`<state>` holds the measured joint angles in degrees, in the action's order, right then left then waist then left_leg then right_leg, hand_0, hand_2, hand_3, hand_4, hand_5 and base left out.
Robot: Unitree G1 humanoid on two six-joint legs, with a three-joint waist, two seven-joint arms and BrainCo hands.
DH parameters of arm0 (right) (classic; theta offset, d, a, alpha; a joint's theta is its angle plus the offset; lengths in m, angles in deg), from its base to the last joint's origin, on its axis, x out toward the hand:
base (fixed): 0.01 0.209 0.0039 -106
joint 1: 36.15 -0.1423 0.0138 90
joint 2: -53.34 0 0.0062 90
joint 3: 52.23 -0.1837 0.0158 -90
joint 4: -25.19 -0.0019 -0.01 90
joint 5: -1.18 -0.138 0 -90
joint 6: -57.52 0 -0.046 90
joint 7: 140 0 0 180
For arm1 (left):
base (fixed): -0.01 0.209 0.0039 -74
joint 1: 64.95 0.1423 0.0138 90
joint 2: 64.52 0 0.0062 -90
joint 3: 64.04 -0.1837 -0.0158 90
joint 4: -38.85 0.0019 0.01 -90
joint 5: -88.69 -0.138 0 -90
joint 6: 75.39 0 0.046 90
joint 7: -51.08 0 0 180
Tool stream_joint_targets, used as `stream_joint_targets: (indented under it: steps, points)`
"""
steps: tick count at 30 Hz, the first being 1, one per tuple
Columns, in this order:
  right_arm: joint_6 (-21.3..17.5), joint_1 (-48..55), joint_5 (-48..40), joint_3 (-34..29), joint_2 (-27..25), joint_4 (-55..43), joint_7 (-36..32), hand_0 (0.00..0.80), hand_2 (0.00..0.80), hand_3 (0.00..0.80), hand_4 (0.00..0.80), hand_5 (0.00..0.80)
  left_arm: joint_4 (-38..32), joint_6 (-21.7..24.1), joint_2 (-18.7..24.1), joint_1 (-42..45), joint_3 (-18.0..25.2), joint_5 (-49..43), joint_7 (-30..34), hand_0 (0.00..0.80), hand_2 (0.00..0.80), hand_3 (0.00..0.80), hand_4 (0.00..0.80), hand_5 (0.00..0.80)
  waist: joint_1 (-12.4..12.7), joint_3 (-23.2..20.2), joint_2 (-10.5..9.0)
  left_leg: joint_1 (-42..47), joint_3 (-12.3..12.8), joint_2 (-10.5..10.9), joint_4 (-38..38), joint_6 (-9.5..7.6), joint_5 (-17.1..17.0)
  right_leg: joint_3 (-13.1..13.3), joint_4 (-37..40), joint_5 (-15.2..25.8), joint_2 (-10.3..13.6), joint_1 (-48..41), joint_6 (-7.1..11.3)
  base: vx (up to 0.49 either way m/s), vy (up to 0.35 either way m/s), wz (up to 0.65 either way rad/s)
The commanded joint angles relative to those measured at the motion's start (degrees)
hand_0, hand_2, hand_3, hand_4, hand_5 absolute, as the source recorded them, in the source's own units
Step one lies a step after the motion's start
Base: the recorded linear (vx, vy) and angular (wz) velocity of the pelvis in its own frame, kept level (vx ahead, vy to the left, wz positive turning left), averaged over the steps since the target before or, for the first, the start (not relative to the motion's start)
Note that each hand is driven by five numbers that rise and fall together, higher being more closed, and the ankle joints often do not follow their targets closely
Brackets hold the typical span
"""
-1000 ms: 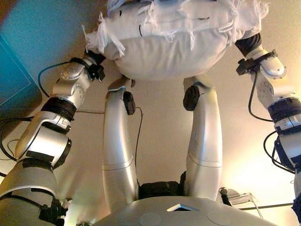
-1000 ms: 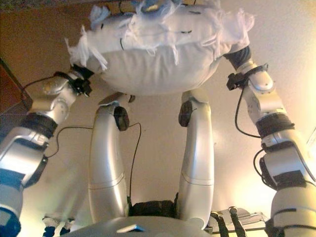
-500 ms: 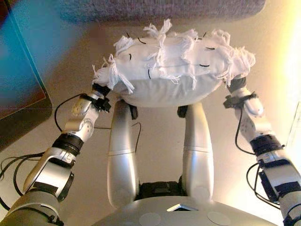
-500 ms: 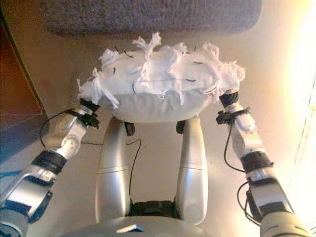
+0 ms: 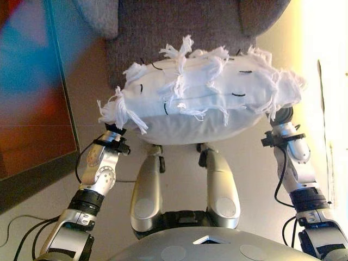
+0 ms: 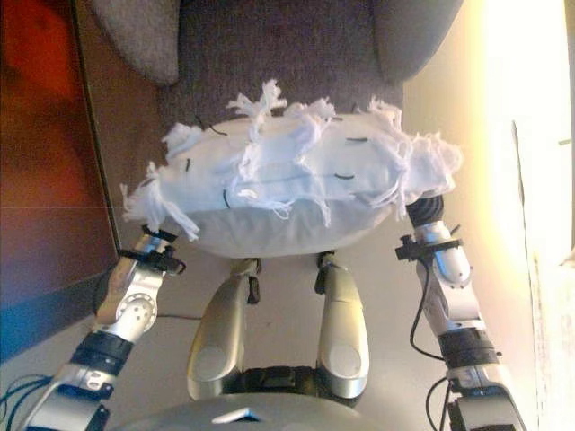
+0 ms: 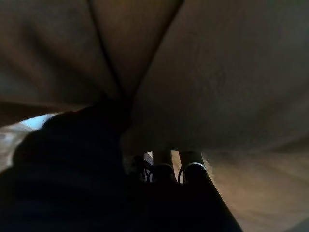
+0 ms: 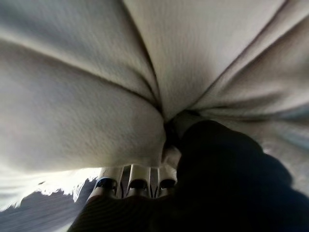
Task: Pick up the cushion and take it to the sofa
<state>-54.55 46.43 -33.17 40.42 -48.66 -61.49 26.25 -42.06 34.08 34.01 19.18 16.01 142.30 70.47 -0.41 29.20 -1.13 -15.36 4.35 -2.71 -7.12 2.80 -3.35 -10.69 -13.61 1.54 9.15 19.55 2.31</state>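
Observation:
I hold a white cushion [image 5: 201, 98] with frayed tassels crosswise in front of me, one hand at each end. It hangs above the front of the grey sofa [image 5: 179, 27] seat. In the eye views both hands are hidden under its ends and only the wrists show. The left wrist view shows my left hand [image 7: 72, 159] with its fingers [image 7: 190, 166] pressed into the cloth, a fold gathered at the thumb. In the right wrist view my right hand [image 8: 227, 164] grips in the same way, its fingers [image 8: 137, 179] under the cushion.
The sofa has a padded arm at each side [image 5: 98, 13] [image 5: 261, 11]. A dark glossy panel [image 5: 27, 98] stands along the left. On the right runs a bright pale wall [image 5: 331, 81]. Beige floor [image 5: 179, 168] lies below the cushion.
The whole view has shifted as I moved: the sofa, first out of sight, now fills the top and reaches behind the cushion. The cushion stays held between both hands.

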Motion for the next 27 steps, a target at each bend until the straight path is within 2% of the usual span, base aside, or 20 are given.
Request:
stream_joint_targets:
  steps: [1,7,12,15,20,26,27]
  points:
    - [-3.2,2.7,1.0,1.9,2.3,-11.4,-8.5,0.800,0.800,0.800,0.800,0.800,-14.1,2.7,-2.8,2.4,-2.1,1.1,7.9,0.800,0.800,0.800,0.800,0.800,1.1,-15.0,0.10,3.0,0.3,0.9,2.4,0.02,-0.3,-1.6,8.1,3.0,0.8,-8.3,4.82,0.204,0.001,0.06]
    - [-1.9,7.2,-2.3,-0.2,3.6,-18.2,-12.0,0.800,0.800,0.800,0.800,0.800,-21.2,1.0,-3.4,7.0,1.0,2.4,10.1,0.800,0.800,0.800,0.800,0.800,1.4,-22.7,0.25,13.0,0.5,0.2,8.8,0.08,-0.8,-1.3,13.6,3.0,-0.6,-18.1,4.16,0.217,0.008,0.03]
    - [-1.8,9.1,-0.2,-0.6,4.0,-22.8,-6.6,0.800,0.800,0.800,0.800,0.800,-24.6,0.3,-3.2,8.9,3.2,-0.4,4.1,0.800,0.800,0.800,0.800,0.800,1.3,-25.6,0.44,18.2,0.2,-0.1,11.3,-0.11,-0.1,-0.6,15.9,2.7,-1.4,-23.1,3.68,0.122,-0.006,0.04]
    - [-3.0,8.8,3.3,0.1,4.6,-24.5,-2.2,0.800,0.800,0.800,0.800,0.800,-25.5,1.1,-3.2,8.8,3.4,-1.7,1.3,0.800,0.800,0.800,0.800,0.800,1.2,-26.3,0.47,19.6,0.1,-0.3,11.8,-0.21,0.3,-0.5,16.5,2.5,-1.8,-24.7,3.43,0.074,-0.030,0.00]
    - [-3.5,6.8,8.1,0.6,4.0,-26.1,4.4,0.800,0.800,0.800,0.800,0.800,-27.3,2.3,-3.2,7.3,3.6,-1.2,0.3,0.800,0.800,0.800,0.800,0.800,1.4,-26.8,0.35,20.2,-0.4,-0.9,12.1,0.03,0.5,-0.6,17.3,2.2,-2.4,-25.9,3.17,0.042,-0.069,-0.02]
    - [-3.7,5.6,8.3,1.6,2.2,-27.2,7.3,0.800,0.800,0.800,0.800,0.800,-28.0,3.8,-2.7,6.1,3.0,-2.1,-1.9,0.800,0.800,0.800,0.800,0.800,0.9,-26.5,-0.19,21.0,0.1,-2.2,11.1,0.67,0.3,0.4,16.2,1.2,-3.9,-25.8,1.95,0.043,-0.125,-0.02]
    - [-4.0,5.4,8.1,1.4,1.6,-27.4,7.8,0.800,0.800,0.800,0.800,0.800,-28.1,5.1,-2.6,6.1,3.6,-2.0,-1.9,0.800,0.800,0.800,0.800,0.800,0.8,-25.9,-0.66,20.6,0.5,-2.3,8.1,1.05,1.0,0.4,15.3,1.0,-3.9,-25.4,1.39,0.011,-0.148,-0.03]
